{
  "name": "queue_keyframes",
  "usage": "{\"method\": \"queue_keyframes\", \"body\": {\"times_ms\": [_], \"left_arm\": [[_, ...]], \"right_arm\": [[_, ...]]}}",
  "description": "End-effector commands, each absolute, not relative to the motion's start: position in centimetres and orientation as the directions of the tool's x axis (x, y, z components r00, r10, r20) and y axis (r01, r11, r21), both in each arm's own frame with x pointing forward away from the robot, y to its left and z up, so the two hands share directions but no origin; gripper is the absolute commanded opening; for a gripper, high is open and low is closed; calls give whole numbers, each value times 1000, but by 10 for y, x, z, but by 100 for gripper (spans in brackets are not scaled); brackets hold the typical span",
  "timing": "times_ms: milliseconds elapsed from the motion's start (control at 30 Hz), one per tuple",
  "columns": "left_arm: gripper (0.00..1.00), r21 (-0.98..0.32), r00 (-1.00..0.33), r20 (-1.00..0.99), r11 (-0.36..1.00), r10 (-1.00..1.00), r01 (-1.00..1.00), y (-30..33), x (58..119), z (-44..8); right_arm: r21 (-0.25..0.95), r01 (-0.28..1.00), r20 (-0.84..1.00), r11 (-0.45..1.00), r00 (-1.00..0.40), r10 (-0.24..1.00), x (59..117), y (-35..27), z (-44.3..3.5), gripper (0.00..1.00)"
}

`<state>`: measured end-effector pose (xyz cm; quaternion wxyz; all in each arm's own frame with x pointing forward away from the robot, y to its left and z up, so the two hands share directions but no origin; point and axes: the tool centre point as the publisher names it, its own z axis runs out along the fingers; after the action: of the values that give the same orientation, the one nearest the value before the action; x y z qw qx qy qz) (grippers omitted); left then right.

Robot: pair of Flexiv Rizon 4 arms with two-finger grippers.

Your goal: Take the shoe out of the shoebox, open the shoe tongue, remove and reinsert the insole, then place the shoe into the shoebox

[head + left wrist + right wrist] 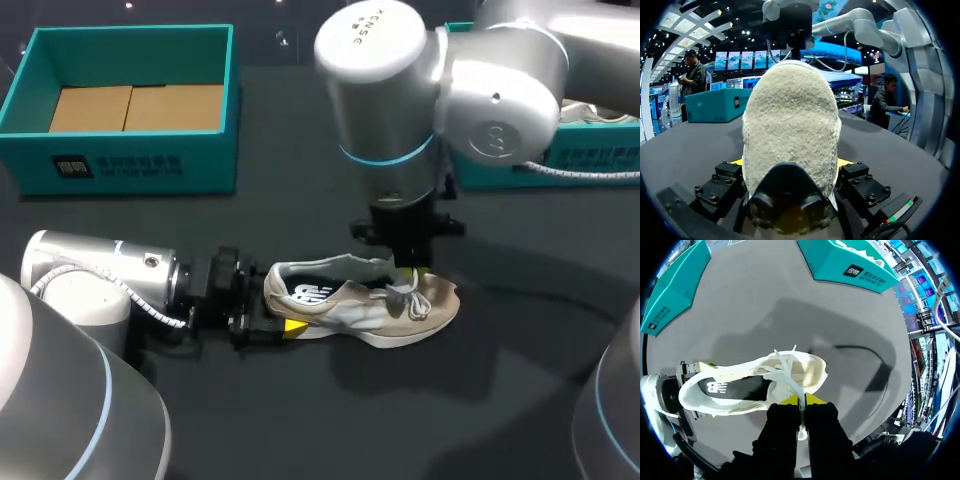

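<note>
On the tabletop (300,430), shoe (350,305) is unboxed — left end effector (275,322) grips heel (790,120), right end effector (801,400) pinches lace (792,382) — insole (735,388) work, reboxing pending.

We are seeing a cream sneaker (365,306) sitting upright, black insole (318,292) inside, well apart from the open teal shoebox (130,160).

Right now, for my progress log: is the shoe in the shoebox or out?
Out: the shoe lies on the dark table, apart from the empty teal shoebox.

overhead; wrists seemingly close on shoe (365,305)
</note>
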<state>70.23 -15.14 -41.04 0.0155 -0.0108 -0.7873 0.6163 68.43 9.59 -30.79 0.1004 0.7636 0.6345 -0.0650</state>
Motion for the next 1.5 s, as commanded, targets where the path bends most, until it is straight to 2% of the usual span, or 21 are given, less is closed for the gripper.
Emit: {"method": "queue_keyframes", "body": {"times_ms": [33,700,767,867,1000,1267,1300,1500], "left_arm": [[0,-971,-999,10,241,34,-2,-151,702,-411],[0,-971,-999,10,241,34,-2,-151,702,-411],[0,-971,-999,10,241,34,-2,-151,702,-411],[0,-971,-999,10,241,34,-2,-151,702,-411],[0,-971,-999,10,241,34,-2,-151,702,-411],[0,-971,-999,10,241,34,-2,-151,702,-411],[0,-971,-999,10,241,34,-2,-151,702,-411],[0,-971,-999,10,241,34,-2,-151,702,-411]], "right_arm": [[65,982,-243,-177,187,952,687,92,-321,0],[18,966,-307,-258,251,918,700,55,-349,2],[18,963,-309,-268,260,915,701,52,-348,26],[20,958,-321,-285,276,906,702,48,-345,44],[13,949,-336,-315,301,893,704,41,-340,61],[36,938,-349,-345,336,875,700,29,-312,53],[43,939,-342,-340,334,878,699,30,-306,50],[96,965,-339,-245,263,903,694,47,-260,48]]}}
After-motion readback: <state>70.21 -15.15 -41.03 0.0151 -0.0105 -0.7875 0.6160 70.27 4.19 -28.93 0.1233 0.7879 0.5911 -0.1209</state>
